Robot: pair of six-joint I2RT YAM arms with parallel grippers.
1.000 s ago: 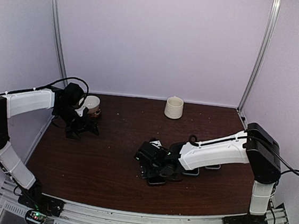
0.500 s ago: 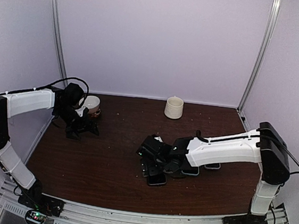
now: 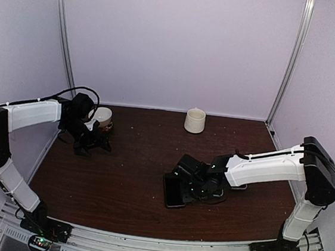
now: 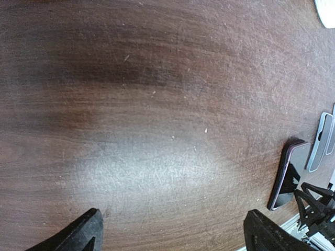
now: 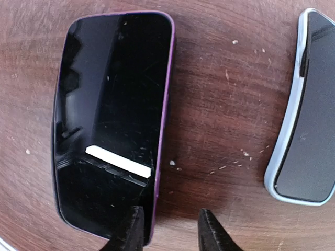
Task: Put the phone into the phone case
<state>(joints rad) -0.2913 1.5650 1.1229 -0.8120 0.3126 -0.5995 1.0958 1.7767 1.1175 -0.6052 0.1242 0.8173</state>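
Right pincer [image 5: 172,230] narrowly spread astride phone [image 5: 112,104] edge, left pincer [image 4: 172,235] wide, over scratched dark-wood table [image 3: 132,176], lilac walls [image 3: 176,42].

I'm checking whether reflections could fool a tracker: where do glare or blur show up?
Right wrist view: the phone screen mirrors a bright white bar. Left wrist view: a pale sheen washes the middle of the table, and the grain looks soft. Top view: even light, no glare.
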